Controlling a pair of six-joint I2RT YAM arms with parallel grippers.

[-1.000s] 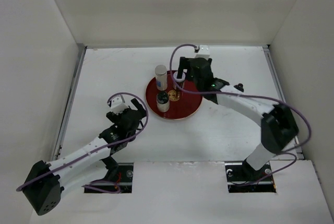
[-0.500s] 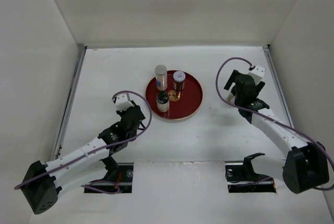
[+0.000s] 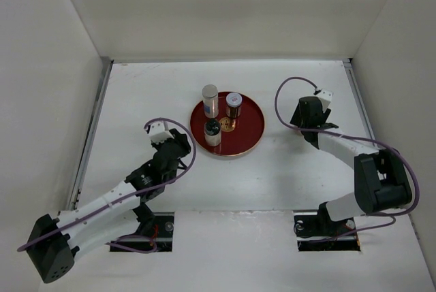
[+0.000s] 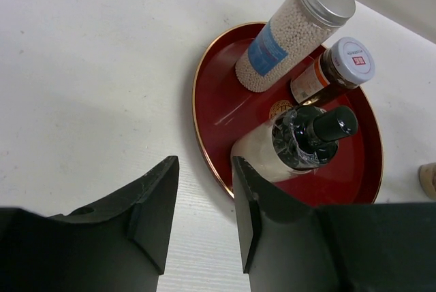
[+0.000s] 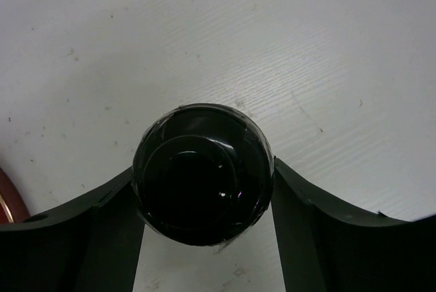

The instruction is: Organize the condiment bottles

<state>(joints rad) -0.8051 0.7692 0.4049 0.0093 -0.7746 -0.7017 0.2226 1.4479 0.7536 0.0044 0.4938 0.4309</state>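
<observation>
Three condiment bottles stand on the round red plate (image 3: pixel 248 128): a tall whitish cylinder with a grey cap (image 3: pixel 210 100) (image 4: pixel 293 30), a short brown jar with a pale lid (image 3: pixel 234 105) (image 4: pixel 334 71), and a pale dark-capped bottle (image 3: pixel 212 132) (image 4: pixel 293 146). My left gripper (image 3: pixel 178 146) (image 4: pixel 204 217) hovers just left of the plate, open by a narrow gap with only bare table between its fingers. Right of the plate, my right gripper (image 3: pixel 308 115) (image 5: pixel 203 169) points down, and both fingers press the sides of a small black round-topped object (image 5: pixel 201 173). Only that object's top shows.
White walls close in the table on the left, back and right. The plate's gold-edged rim (image 4: pixel 204 142) lies close to my left gripper's right finger. A small pale thing (image 4: pixel 429 180) peeks in at the left wrist view's right edge.
My right arm left the brown jar on the plate, swung right and closed around the black round-topped object. My left arm crept slightly toward the plate and its jaws narrowed.
</observation>
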